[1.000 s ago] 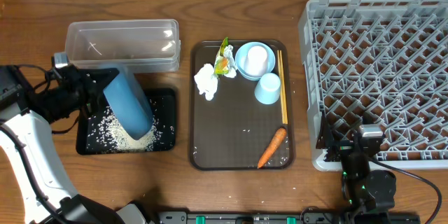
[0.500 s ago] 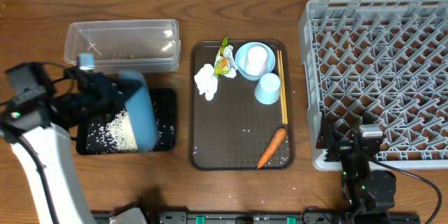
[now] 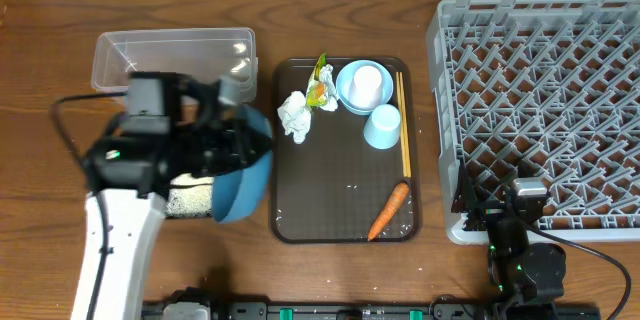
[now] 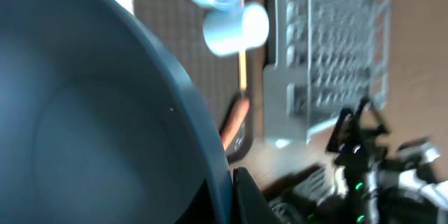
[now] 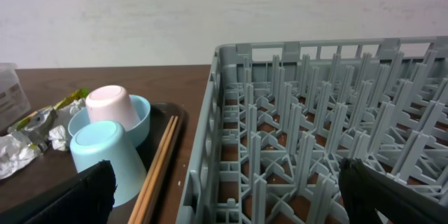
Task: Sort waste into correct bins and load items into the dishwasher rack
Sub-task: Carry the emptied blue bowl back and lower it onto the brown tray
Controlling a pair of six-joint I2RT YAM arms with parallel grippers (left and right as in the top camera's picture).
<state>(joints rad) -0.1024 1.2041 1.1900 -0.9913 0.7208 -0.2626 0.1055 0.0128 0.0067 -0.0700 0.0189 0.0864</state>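
My left gripper (image 3: 230, 132) is shut on the rim of the large dark-blue bowl (image 3: 245, 170), which hangs tilted between the black tray (image 3: 190, 212) and the brown serving tray (image 3: 340, 215). In the left wrist view the bowl (image 4: 91, 112) fills the left side, its rim pinched by my gripper (image 4: 231, 197). White rice (image 3: 188, 200) lies on the black tray, mostly hidden by my arm. The grey dishwasher rack (image 3: 545, 100) stands at the right. My right gripper (image 5: 238, 196) is open at the rack's near-left corner (image 5: 210, 147), holding nothing.
The brown tray holds a tissue (image 3: 294, 115), wrapper (image 3: 320, 85), light-blue bowl (image 3: 345, 98) with a white cup (image 3: 367, 82) in it, pale-blue cup (image 3: 382, 126), chopsticks (image 3: 403, 130) and carrot (image 3: 389, 209). A clear tub (image 3: 175, 55) sits behind the black tray.
My left arm has swung right, carrying the dark-blue bowl from over the black tray to the brown tray's left edge, and the bowl has turned. The right arm has not moved.
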